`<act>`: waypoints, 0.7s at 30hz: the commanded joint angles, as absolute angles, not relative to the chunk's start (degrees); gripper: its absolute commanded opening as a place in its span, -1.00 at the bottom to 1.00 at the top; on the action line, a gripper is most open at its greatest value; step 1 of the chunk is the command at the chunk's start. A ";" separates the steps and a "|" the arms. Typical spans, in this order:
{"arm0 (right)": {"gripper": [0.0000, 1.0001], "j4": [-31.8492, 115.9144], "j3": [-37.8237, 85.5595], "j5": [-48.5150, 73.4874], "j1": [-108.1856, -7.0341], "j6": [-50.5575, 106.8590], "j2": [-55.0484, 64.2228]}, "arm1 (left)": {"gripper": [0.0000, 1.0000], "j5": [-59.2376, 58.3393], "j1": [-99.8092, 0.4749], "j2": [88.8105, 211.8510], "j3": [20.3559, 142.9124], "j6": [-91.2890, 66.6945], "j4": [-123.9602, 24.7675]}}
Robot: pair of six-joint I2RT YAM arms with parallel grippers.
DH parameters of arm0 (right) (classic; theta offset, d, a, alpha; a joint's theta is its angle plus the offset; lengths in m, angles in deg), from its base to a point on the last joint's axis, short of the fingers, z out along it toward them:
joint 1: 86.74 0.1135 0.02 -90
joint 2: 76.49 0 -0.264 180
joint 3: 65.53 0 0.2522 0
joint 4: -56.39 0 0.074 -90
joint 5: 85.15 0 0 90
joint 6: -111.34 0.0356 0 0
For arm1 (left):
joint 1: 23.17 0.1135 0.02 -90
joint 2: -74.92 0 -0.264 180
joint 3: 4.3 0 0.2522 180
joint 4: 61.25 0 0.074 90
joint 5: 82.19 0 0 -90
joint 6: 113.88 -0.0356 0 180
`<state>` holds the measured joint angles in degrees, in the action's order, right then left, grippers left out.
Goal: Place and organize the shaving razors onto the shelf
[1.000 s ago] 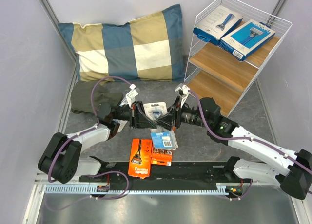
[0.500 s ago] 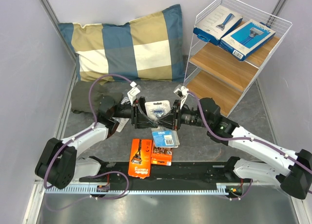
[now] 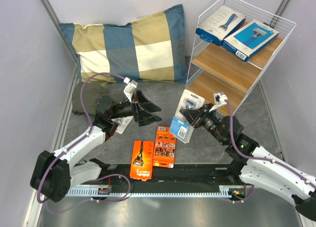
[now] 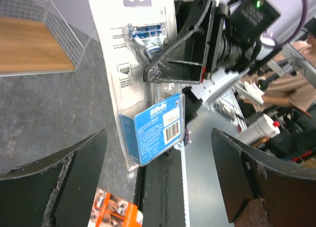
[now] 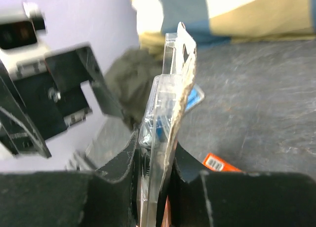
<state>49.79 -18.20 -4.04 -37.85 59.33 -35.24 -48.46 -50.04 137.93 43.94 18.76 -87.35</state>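
Razors first: by my reading you are about a third of the way through. Closest to the arm bases, well to the left of the shelf's (image 3: 223, 69) foot, the two orange cards (image 3: 141, 161) lie flat on the tabletop (image 3: 165, 91), side by side and touching. Neither one is gripped.

A little farther on, just left of the shelf's lowest board, your right gripper (image 3: 195, 113) has its jaws clamped on a clear blister pack (image 4: 140, 64) and holds it on edge, off the tabletop. A blue label covers that pack's lower end. Farther left of the shelf, your left gripper (image 3: 154, 114) faces the held pack with its jaws spread wide and nothing between them.

Farthest away, on the shelf's top board, two blue boxes (image 3: 220, 22) lie flat side by side, close together and a little askew. No pack shows on the two lower boards.

So two of the six are placed. You have one blister pack in the air to set on a board, most likely one of the lower two. After that, the two orange cards and the other blister pack need picking up from well left of the shelf. Any squaring-up of the rows comes last.
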 commanded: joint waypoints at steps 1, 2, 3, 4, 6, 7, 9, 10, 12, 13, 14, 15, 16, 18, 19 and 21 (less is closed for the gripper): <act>-1.00 61.93 -23.63 -16.33 -37.87 65.54 -40.71 | 0.85 -45.45 -50.15 141.79 41.81 27.44 -102.32; -1.00 63.44 -24.60 -17.73 -37.87 65.98 -42.46 | 0.85 -45.28 -50.15 142.77 40.94 28.76 -107.03; -1.00 65.02 -26.61 -18.61 -37.87 66.77 -43.26 | 0.85 -45.01 -50.15 143.56 40.41 31.55 -109.34; -1.00 68.96 -27.67 -19.23 -37.87 67.21 -43.97 | 0.84 -44.84 -50.24 145.57 39.97 32.80 -111.54; -1.00 72.40 -30.74 -21.33 -37.87 68.09 -46.08 | 0.83 -44.57 -50.24 147.34 38.74 36.48 -118.03; -1.00 76.86 -31.89 -21.69 -37.87 68.35 -46.69 | 0.82 -44.14 -50.33 148.22 38.30 37.46 -120.33; -1.00 80.49 -34.70 -23.10 -37.87 69.14 -48.28 | 0.82 -43.00 -50.59 150.68 37.15 39.92 -125.68; -1.00 84.77 -35.59 -23.36 -37.87 69.24 -48.54 | 0.82 -42.64 -50.76 151.30 36.89 40.45 -127.11; -1.00 87.62 -37.17 -23.72 -37.87 69.67 -48.72 | 0.81 -42.46 -51.90 154.02 37.24 41.68 -129.57; -1.00 90.15 -37.44 -23.37 -37.87 69.76 -48.46 | 0.81 -42.29 -52.43 154.90 37.41 42.04 -131.58; -1.00 91.13 -37.70 -23.28 -37.87 69.85 -47.85 | 0.80 -42.29 -53.04 155.86 38.11 42.30 -132.73; -1.00 91.75 -37.62 -23.02 -37.87 70.11 -47.49 | 0.79 -42.02 -54.36 157.79 38.55 43.09 -133.79; -1.00 93.24 -37.70 -22.32 -37.87 70.29 -47.05 | 0.79 -42.11 -55.06 159.02 39.08 43.36 -135.80; -1.00 95.26 -37.79 -21.61 -37.87 70.38 -45.82 | 0.73 -42.29 -57.17 161.92 41.10 44.15 -137.13; -1.00 95.27 -37.70 -21.44 -37.87 70.55 -45.65 | 0.72 -42.37 -57.88 162.72 42.15 44.50 -139.49; -1.00 94.84 -37.44 -21.52 -37.87 70.56 -45.20 | 0.68 -42.37 -59.37 164.39 43.04 45.73 -142.40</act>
<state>87.82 -37.66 -21.98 -37.83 69.30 -45.82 -43.19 -57.04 161.82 39.40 41.68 -120.88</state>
